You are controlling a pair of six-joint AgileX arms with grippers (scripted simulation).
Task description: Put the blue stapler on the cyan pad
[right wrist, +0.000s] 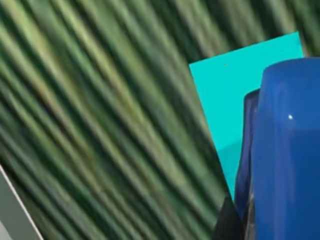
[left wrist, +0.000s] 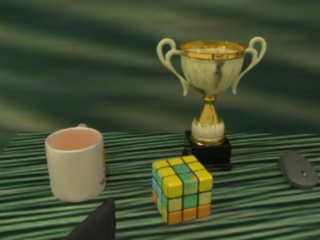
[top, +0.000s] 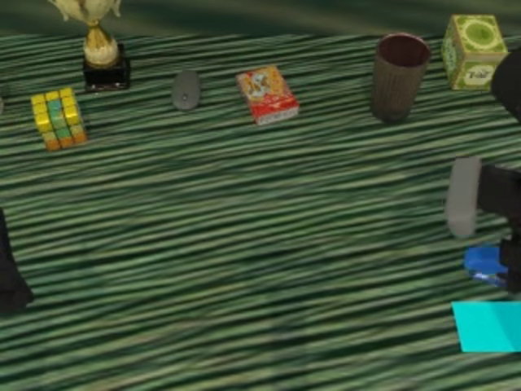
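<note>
The blue stapler (top: 485,264) is near the table's right edge, just behind the cyan pad (top: 488,326). My right gripper (top: 511,262) reaches in from the right edge and is shut on the stapler. The right wrist view shows the stapler (right wrist: 287,150) large and close, with one dark finger (right wrist: 227,222) against its side. The other finger is hidden. Behind it lies the cyan pad (right wrist: 235,95). Whether the stapler rests on the table or hangs above it I cannot tell. My left gripper (top: 10,281) stays parked at the left edge, open, with one finger (left wrist: 97,222) showing.
Along the back stand a trophy (top: 102,49), a colour cube (top: 57,119), a flat grey oval (top: 186,90), a red card box (top: 267,94), a brown cup (top: 399,76) and a green tin (top: 474,50). A grey elongated part of my right arm shows behind the stapler. A white mug (left wrist: 76,162) stands far left.
</note>
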